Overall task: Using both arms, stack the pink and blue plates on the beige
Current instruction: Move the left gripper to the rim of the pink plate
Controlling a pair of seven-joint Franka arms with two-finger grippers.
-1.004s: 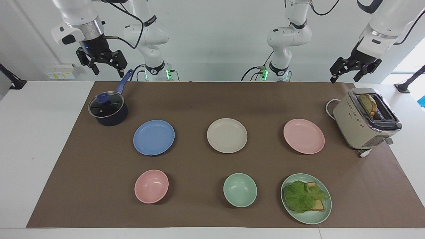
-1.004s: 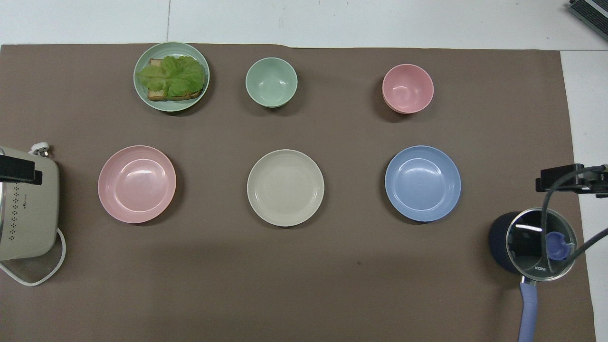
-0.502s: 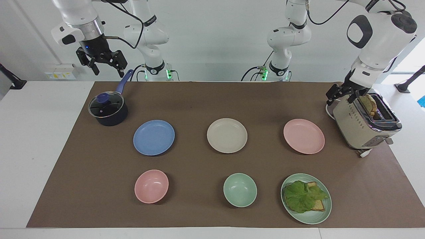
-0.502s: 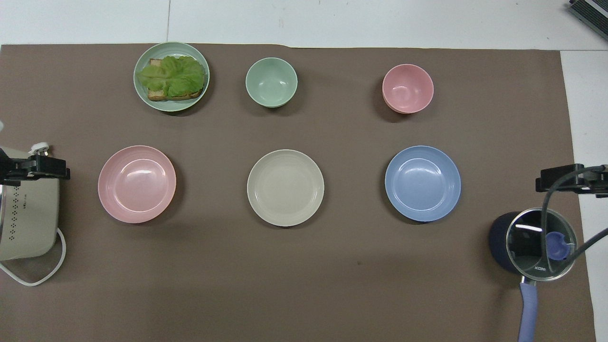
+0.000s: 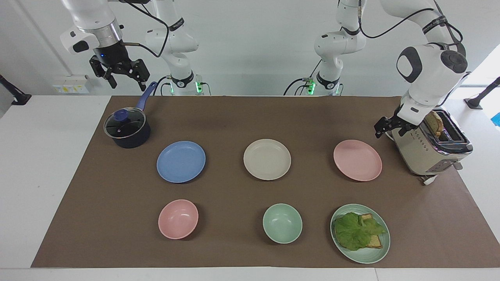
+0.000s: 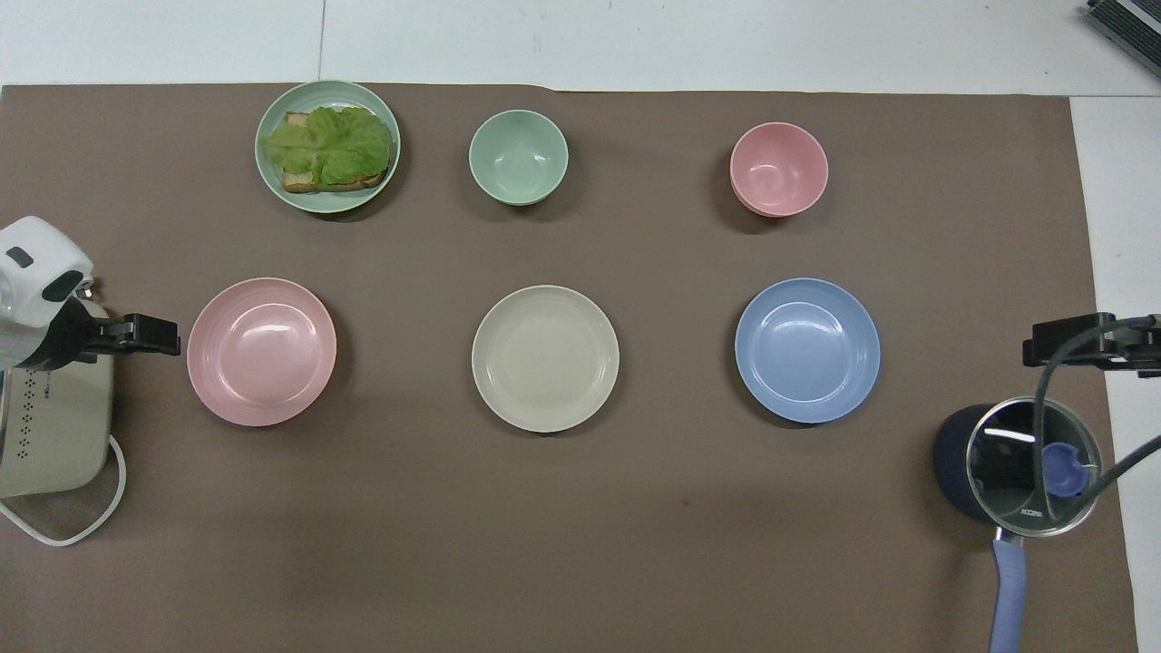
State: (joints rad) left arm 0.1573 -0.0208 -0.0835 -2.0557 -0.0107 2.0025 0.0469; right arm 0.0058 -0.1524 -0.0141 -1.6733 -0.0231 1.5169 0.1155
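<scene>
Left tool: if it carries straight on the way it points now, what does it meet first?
Most likely the mat. The left tool points down between the toaster and the pink plate; it hangs above the mat, so contact depends on descent.

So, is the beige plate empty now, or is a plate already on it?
Empty. The beige plate shows only its bare inside; the pink plate and the blue plate lie apart on the mat at either side.

You face a white table (image 5: pixel 47 164) with a brown mat (image 5: pixel 242 117) spread across its middle. A plain white wall (image 5: pixel 254 43) rises at the table's robot end, carrying a socket strip (image 5: pixel 71 84) near the mat's corner.
</scene>
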